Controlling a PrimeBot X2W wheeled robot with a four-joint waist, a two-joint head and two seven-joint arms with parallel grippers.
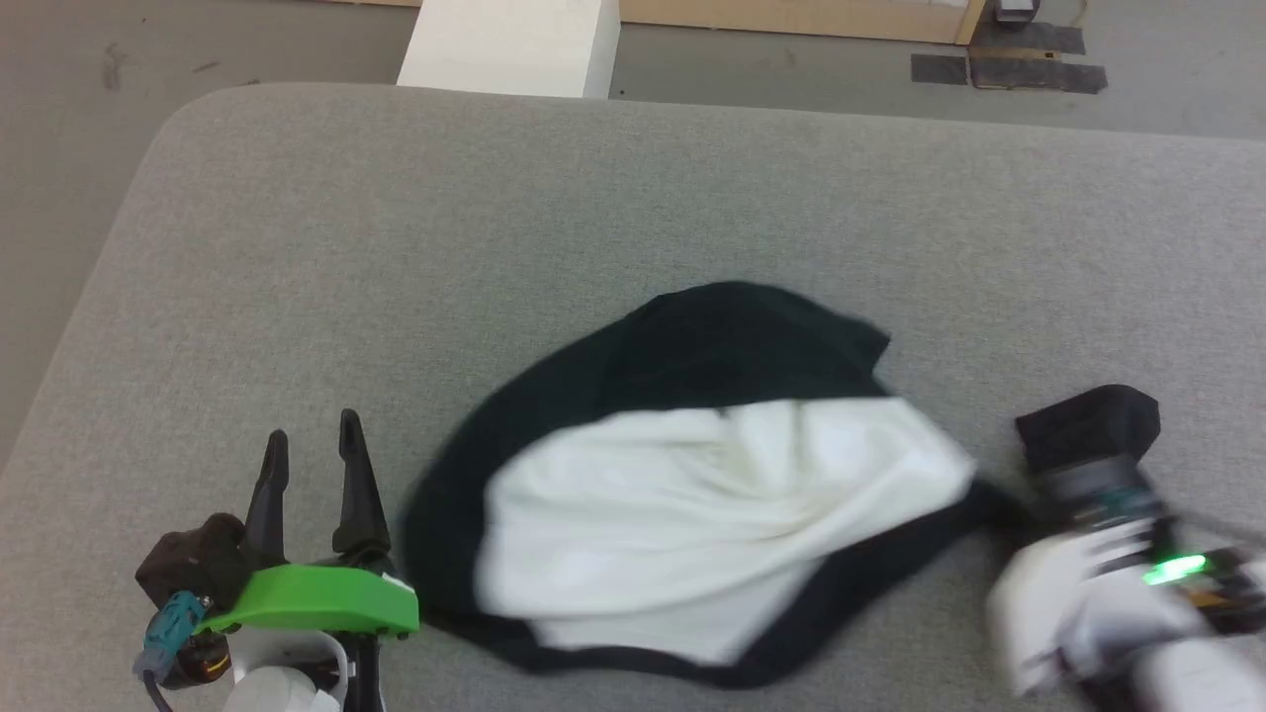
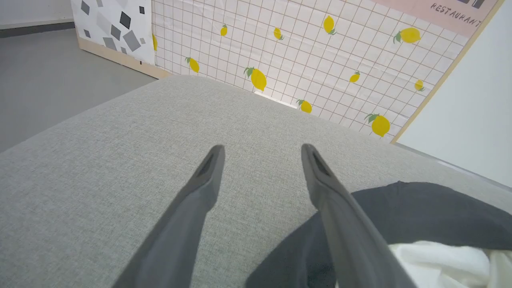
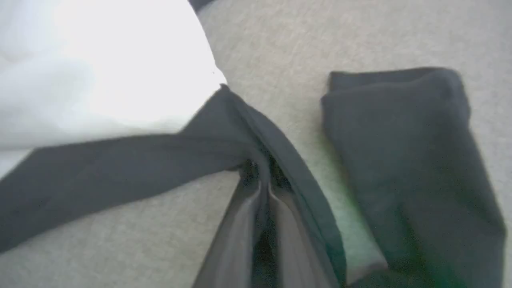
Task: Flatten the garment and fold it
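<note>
1. Wide grey fabric bench (image 1: 396, 247) runs across the head view
2. There's the garment (image 1: 712, 514), crumpled just right of centre on the bench: white body ringed in black, one black sleeve (image 1: 1088, 425) lying out to the right
3. Over to the right gripper (image 3: 262, 176): fingers pressed together, pinching a black strip at the garment's right edge
4. And the left gripper (image 1: 313, 432) sits just beside the garment's left edge, fingers spread wide

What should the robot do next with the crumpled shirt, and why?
Probably slide the open left gripper to the near black edge of the garment and pinch; the right gripper is shut on its other side, and it lies bunched.
</note>
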